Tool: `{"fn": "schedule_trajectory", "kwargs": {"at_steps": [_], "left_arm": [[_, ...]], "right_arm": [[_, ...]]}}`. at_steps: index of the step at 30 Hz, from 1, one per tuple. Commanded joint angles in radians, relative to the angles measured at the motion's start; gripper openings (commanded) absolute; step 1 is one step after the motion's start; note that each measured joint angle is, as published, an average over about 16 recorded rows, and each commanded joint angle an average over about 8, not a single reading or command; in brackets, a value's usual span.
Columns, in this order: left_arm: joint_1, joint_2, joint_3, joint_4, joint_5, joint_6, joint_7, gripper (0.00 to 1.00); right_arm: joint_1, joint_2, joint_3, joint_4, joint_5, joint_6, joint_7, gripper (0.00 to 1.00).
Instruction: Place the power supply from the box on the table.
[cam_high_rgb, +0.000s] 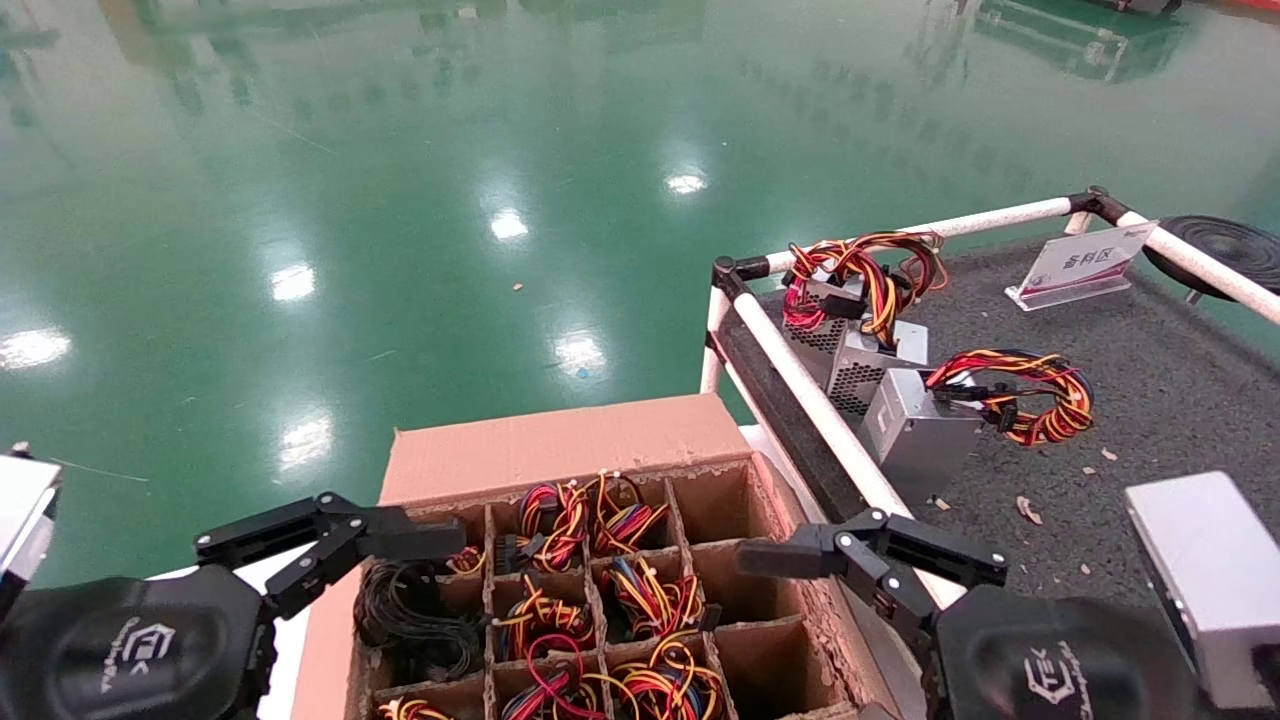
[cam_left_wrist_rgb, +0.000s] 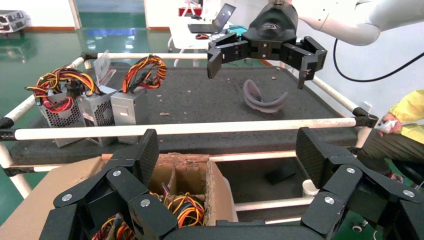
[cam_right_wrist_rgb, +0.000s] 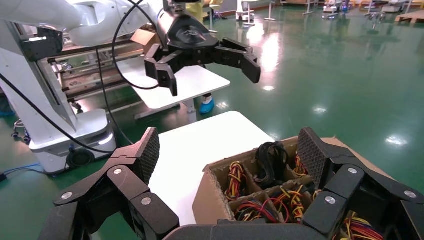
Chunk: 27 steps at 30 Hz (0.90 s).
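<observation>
The power supply (cam_high_rgb: 915, 435) (cam_left_wrist_rgb: 129, 107), plain grey with a looped red, yellow and black wire bundle, stands on the table (cam_high_rgb: 1150, 380) (cam_left_wrist_rgb: 210, 100) just inside its white rail. The box (cam_high_rgb: 560, 445) (cam_left_wrist_rgb: 220, 192) (cam_right_wrist_rgb: 209, 208) sits below the table's edge, with coloured wire bundles in its cells. My left gripper (cam_high_rgb: 330, 545) (cam_left_wrist_rgb: 227, 155) (cam_right_wrist_rgb: 207, 72) hangs open and empty over the box's left side. My right gripper (cam_high_rgb: 872, 560) (cam_right_wrist_rgb: 227, 150) (cam_left_wrist_rgb: 260, 70) hangs open and empty over the box's right edge, beside the rail.
Two vented units (cam_high_rgb: 850, 365) stand next to the power supply. A silver block (cam_high_rgb: 1210, 570) and a sign holder (cam_high_rgb: 1080, 265) are also on the table, and a black disc is beyond its rail. A black cable coil (cam_high_rgb: 410, 610) fills one cell. A white side table (cam_right_wrist_rgb: 200, 145) adjoins the box.
</observation>
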Motion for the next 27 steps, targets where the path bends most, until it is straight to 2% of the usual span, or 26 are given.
{"fn": "schedule_trajectory", "kwargs": {"at_steps": [1,27], "left_arm": [[0.000,0.000,0.000,0.000,0.000,0.000,0.000,1.00],[0.000,0.000,0.000,0.000,0.000,0.000,0.000,1.00]], "right_arm": [[0.001,0.000,0.000,-0.003,0.000,0.000,-0.001,1.00],[0.012,-0.004,0.000,-0.027,-0.008,0.004,-0.007,1.00]]}}
